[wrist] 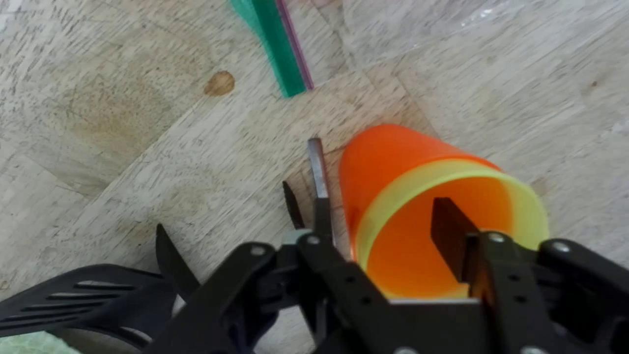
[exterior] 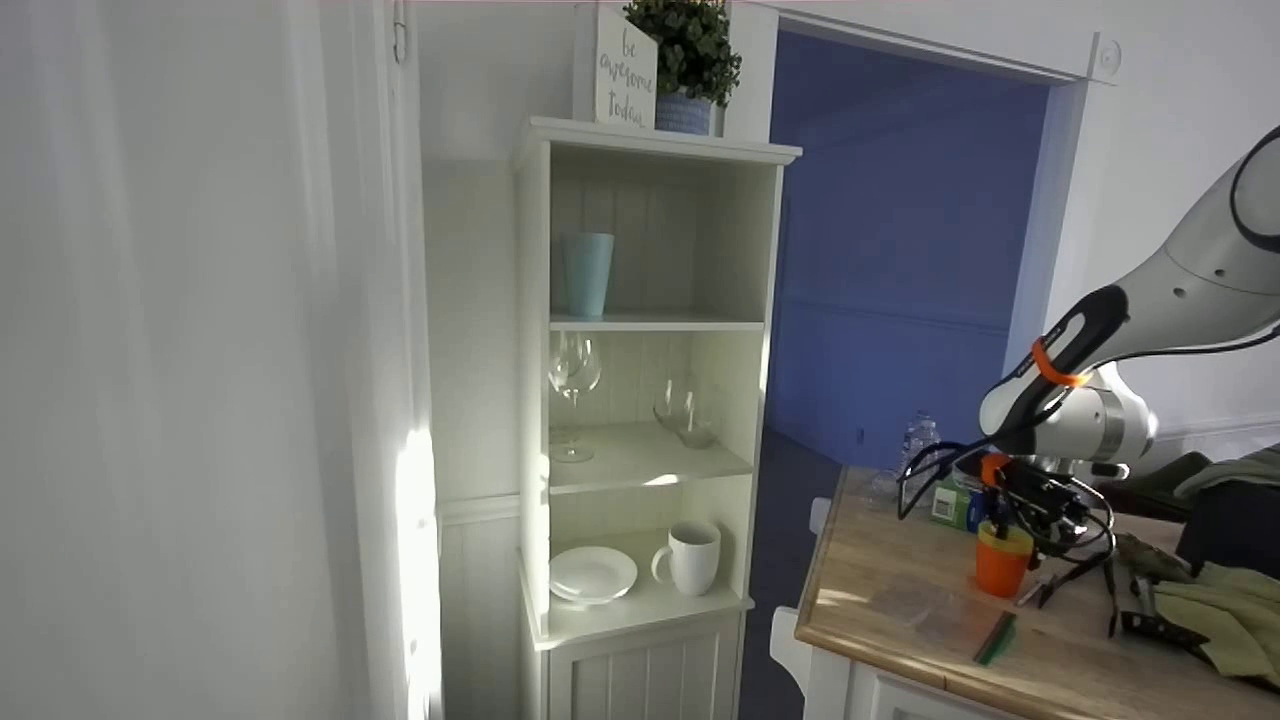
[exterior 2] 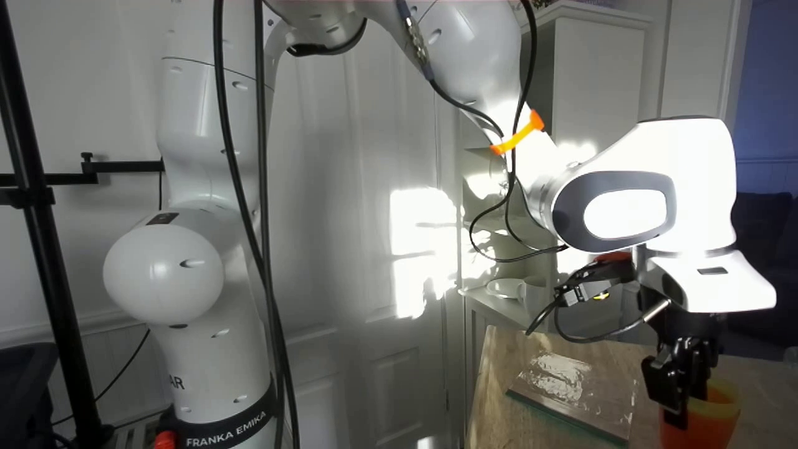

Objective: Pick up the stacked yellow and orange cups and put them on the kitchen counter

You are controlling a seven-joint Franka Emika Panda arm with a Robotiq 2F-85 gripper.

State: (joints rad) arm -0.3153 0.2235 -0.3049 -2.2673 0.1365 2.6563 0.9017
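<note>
The stacked yellow and orange cups [exterior: 1000, 570] stand upright on the tan wooden kitchen counter [exterior: 880, 585]. They also show at the lower right in an exterior view [exterior 2: 701, 430] and in the wrist view [wrist: 383, 152], orange with a yellow rim. My gripper [wrist: 385, 216] is open over the rim. One finger reaches inside the cup and the other is outside its wall, with a gap between the wall and the fingers. In an exterior view the gripper [exterior 2: 686, 399] points down at the cups. The counter also shows in the wrist view [wrist: 162, 191].
A green-edged plastic bag [exterior: 995, 640] lies near the cups. Thin metal tools [wrist: 317, 162] lie right beside them, and a black slotted spatula [wrist: 88, 295] lies further off. A yellow-green cloth [exterior: 1225, 610], a green box [exterior: 950, 503] and bottles [exterior: 918, 445] are on the counter. A white shelved cabinet [exterior: 650, 325] stands apart.
</note>
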